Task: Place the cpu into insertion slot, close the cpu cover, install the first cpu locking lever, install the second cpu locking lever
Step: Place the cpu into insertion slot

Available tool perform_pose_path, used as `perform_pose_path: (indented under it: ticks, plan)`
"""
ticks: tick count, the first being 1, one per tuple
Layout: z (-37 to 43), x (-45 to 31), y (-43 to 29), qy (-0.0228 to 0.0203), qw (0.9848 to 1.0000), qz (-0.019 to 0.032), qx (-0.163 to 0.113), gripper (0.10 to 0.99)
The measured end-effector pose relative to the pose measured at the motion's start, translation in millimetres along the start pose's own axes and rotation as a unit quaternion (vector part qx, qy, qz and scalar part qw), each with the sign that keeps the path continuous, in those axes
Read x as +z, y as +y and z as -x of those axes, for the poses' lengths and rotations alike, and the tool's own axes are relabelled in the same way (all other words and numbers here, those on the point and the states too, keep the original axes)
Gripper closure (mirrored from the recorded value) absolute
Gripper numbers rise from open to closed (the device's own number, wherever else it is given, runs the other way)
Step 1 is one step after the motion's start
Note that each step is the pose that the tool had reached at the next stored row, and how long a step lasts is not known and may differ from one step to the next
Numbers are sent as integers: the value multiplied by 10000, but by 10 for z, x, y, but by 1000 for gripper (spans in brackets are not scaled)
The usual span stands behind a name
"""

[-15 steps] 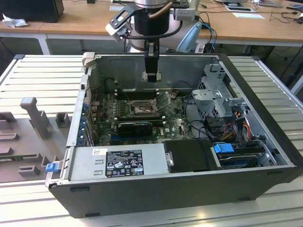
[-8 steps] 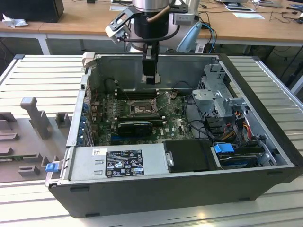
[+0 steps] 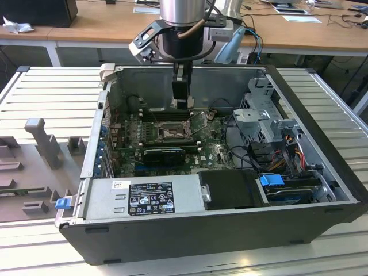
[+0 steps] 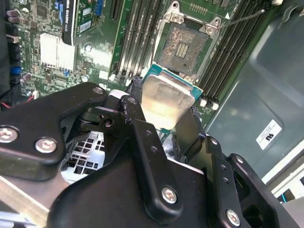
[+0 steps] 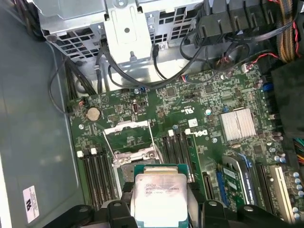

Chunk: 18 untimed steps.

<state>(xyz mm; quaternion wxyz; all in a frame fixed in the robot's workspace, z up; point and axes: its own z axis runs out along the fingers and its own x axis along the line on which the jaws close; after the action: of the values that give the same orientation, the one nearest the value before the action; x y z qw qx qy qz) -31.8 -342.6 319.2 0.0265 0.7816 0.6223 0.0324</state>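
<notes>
My gripper hangs inside the open computer case, just above the motherboard's far side, shut on the cpu. The cpu is a small square chip with a silvery top on a green edge, pinched at two opposite sides between the black fingers. It hovers tilted, close to the insertion slot but apart from it. The slot's contact field lies bare. The cpu cover stands swung up beyond the socket. Two thin wire levers stick out, unlatched.
Long black memory slots flank the socket on both sides. A drive cage with cables stands at the exterior view's right. A black box and the labelled power supply line the near wall. Grey fixtures sit outside the case.
</notes>
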Motion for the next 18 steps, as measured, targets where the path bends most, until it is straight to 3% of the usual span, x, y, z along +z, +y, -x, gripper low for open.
perform_pose_path:
  ticks: [3,9,12,14,18]
  plan:
    - [2,86,-8,4,10000,-1,-53,557]
    - [4,189,-16,10,9998,-26,-175,557]
    - [4,221,-19,18,9996,-33,-269,557]
    - [4,241,-20,47,9979,-39,-637,557]
    - [4,259,-22,48,9978,-40,-659,557]
